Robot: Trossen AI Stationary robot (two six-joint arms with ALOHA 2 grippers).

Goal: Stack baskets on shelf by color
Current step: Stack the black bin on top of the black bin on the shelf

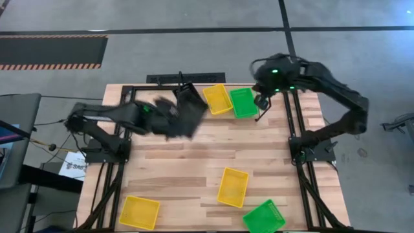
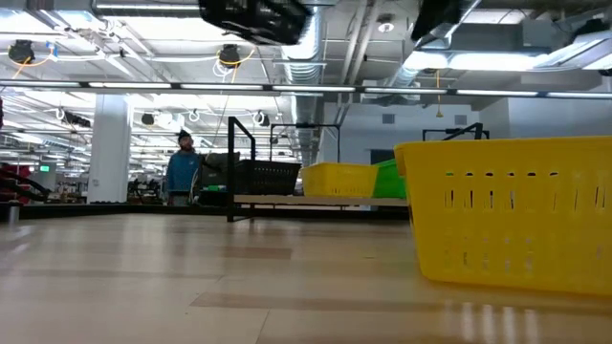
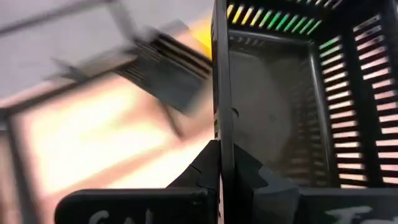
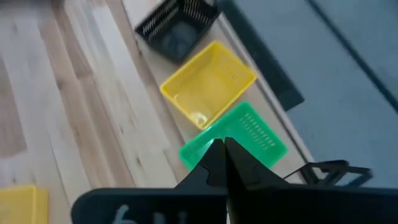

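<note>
My left gripper (image 1: 173, 118) is shut on a black basket (image 1: 187, 123) and holds it high over the table's far left part; the low view shows this basket (image 2: 253, 17) well above the table. The shelf (image 2: 230, 167) stands at the far edge. On it sit a black basket (image 1: 189, 95), a yellow basket (image 1: 218, 98) and a green basket (image 1: 244, 102), side by side on their bottoms. My right gripper (image 4: 222, 148) is shut and hovers above the green basket (image 4: 249, 134), touching nothing. My left gripper pinches one side wall of the black basket at its rim (image 3: 222, 118), with one finger inside the basket and one outside. The basket is lifted clear of the table and the shelf.
Two yellow baskets (image 1: 233, 188) (image 1: 139, 212) and a green basket (image 1: 264, 217) lie on the near part of the wooden table (image 1: 174, 162). A person (image 2: 182, 172) stands in the room far behind the table. The arms' black base frames run along both table sides.
</note>
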